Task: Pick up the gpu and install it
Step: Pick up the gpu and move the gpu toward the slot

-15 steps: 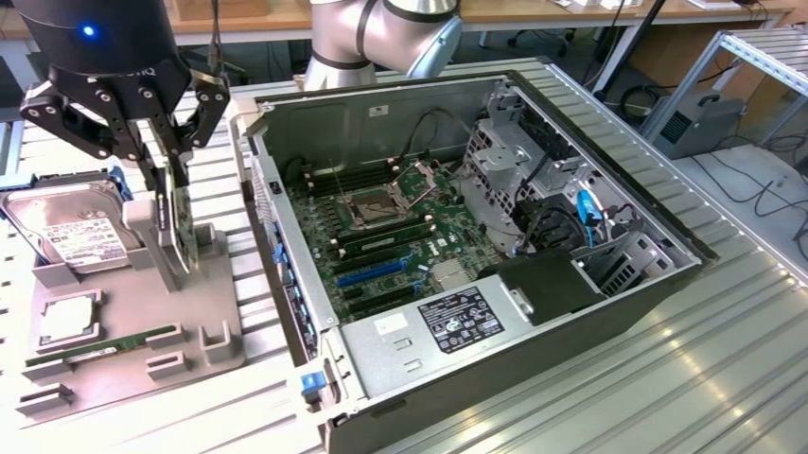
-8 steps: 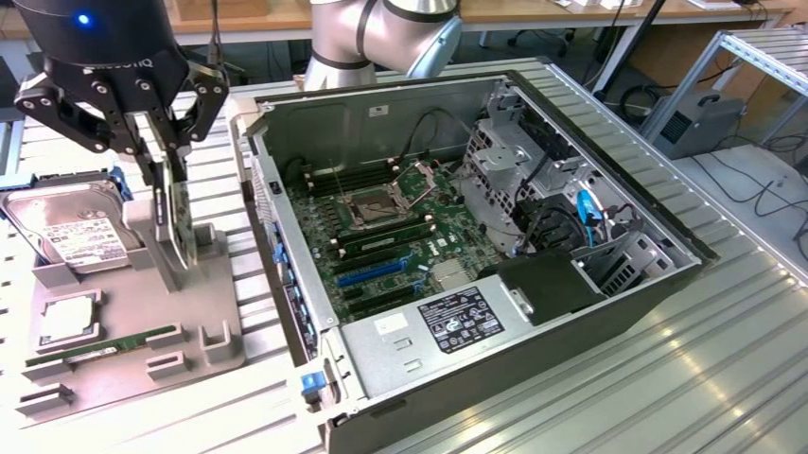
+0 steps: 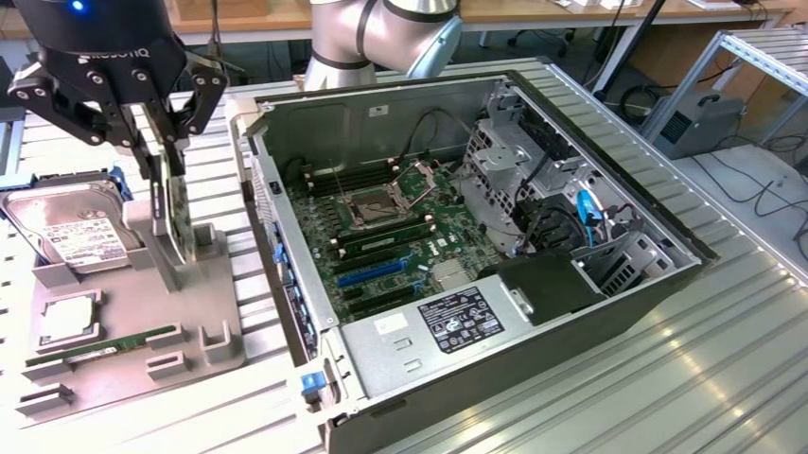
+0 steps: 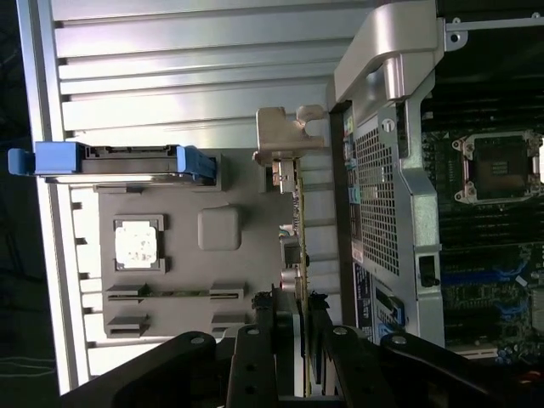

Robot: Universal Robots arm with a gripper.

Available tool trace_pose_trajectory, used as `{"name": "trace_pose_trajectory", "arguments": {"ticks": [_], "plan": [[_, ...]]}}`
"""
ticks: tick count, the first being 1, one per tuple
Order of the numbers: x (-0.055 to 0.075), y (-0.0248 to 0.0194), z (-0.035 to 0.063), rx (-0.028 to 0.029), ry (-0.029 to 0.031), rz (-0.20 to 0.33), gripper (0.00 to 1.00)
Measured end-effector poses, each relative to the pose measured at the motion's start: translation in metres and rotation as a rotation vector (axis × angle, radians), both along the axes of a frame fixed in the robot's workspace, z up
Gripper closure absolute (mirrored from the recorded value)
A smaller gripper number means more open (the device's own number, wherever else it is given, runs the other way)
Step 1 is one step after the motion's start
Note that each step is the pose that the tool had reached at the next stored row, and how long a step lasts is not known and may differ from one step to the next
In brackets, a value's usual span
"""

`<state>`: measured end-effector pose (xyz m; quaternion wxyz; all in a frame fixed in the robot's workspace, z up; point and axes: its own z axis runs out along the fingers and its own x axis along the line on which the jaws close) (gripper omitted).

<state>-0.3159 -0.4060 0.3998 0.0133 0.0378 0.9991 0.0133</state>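
Observation:
The gpu [image 3: 180, 222] stands on edge over the grey parts holder [image 3: 208, 331], at the exterior view's left, beside the open computer case [image 3: 631, 161]. My gripper [image 3: 162, 142] comes down on it from above and is shut on its upper edge. In the wrist view the gpu [image 4: 297, 229] shows edge-on, with its silver bracket [image 4: 285, 136] at the far end. A finger [image 4: 262, 319] presses each side of it at my gripper [image 4: 291, 310]. I cannot tell whether the card's lower edge still rests in the holder. Blue slots [image 3: 373, 272] lie on the motherboard [image 3: 378, 236].
On the holder lie a silver hard drive [image 3: 76, 232], a CPU [image 3: 70, 322] and a green RAM stick [image 3: 108, 345]. The case's wall [image 4: 382, 170] rises close beside the card. Cables and a drive cage [image 3: 518, 161] crowd the case's far side.

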Motion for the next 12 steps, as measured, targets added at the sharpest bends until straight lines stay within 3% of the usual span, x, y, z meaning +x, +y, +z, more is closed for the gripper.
{"name": "trace_pose_trajectory", "arguments": {"ticks": [12], "plan": [[0.000,0.0000,0.0121,0.0000,0.0000,0.000,0.73]]}}
